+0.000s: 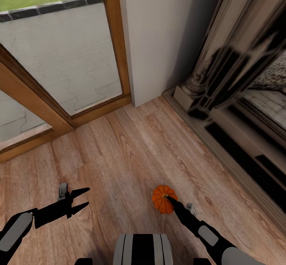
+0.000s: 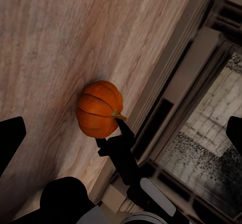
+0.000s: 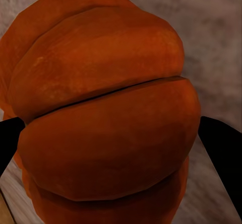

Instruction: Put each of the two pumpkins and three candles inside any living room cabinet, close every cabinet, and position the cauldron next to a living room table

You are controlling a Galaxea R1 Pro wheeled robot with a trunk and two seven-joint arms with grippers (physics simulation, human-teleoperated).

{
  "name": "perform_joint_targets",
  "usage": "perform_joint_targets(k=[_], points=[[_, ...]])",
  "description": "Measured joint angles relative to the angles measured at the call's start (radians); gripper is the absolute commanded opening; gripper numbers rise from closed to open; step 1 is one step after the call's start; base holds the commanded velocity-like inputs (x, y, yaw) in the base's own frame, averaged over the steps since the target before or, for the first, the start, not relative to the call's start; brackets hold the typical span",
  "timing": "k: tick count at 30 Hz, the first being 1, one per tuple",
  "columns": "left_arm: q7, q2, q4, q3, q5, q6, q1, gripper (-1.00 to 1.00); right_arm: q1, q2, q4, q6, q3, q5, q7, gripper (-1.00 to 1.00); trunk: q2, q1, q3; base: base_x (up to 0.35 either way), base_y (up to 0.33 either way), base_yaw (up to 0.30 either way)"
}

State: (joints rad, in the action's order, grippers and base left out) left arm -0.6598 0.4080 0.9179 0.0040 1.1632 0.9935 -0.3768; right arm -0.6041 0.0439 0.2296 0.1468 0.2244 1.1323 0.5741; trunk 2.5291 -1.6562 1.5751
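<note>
**Pumpkin held low over a wooden floor**

Pumpkin (image 1: 162, 199), small, round and bright orange with ribbed segments, sits between the two black fingers of your right pincer (image 1: 169, 200), low over the floor (image 1: 131, 154) beside your robot's base. In the right wrist view a dark fingertip (image 3: 222, 148) shows at each side of the orange skin, so the pincer looks closed on it. Your left pincer (image 1: 82, 200) hangs apart with its two pointed fingers spread and nothing between them.

The likely risk is a slip. The pumpkin is rounded and smooth-skinned, and the thin fingers appear to meet it on curved ribs, so a quick swing or turn could roll it out of the grip. It would then fall to the glossy planks and roll away, perhaps toward the dark unit (image 1: 246, 138) along the wall on your right.

The floor is warm brown wood grain. Ahead, a wood-framed glass door (image 1: 71, 66) shows grey paving outside.
</note>
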Motion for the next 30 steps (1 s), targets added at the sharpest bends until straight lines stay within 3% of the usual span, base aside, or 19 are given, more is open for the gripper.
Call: perform_joint_targets(k=[6,10,23,30], points=[[0.000,0.000,0.000,0.000,0.000,0.000,0.000,1.00,0.000,0.000,0.000,-0.001,0.001,0.000,0.000,-1.00,0.000,0.000,0.000,0.000,0.000,0.000],[0.000,0.000,0.001,-0.001,0.000,0.000,0.000,1.00,0.000,0.000,-0.004,-0.002,-0.001,-0.007,-0.028,-1.00,-0.001,0.002,-0.015,0.000,0.000,0.000],[0.000,0.000,0.001,-0.001,0.000,0.000,0.000,1.00,0.000,0.000,-0.002,0.000,-0.001,-0.005,-0.027,-1.00,-0.003,0.006,-0.054,0.000,0.000,0.000],[0.000,-0.001,0.001,-0.001,0.000,0.000,0.000,1.00,0.000,0.012,0.013,0.059,0.002,-0.012,-0.009,-1.00,-0.005,0.009,-0.081,0.000,0.000,0.000]])
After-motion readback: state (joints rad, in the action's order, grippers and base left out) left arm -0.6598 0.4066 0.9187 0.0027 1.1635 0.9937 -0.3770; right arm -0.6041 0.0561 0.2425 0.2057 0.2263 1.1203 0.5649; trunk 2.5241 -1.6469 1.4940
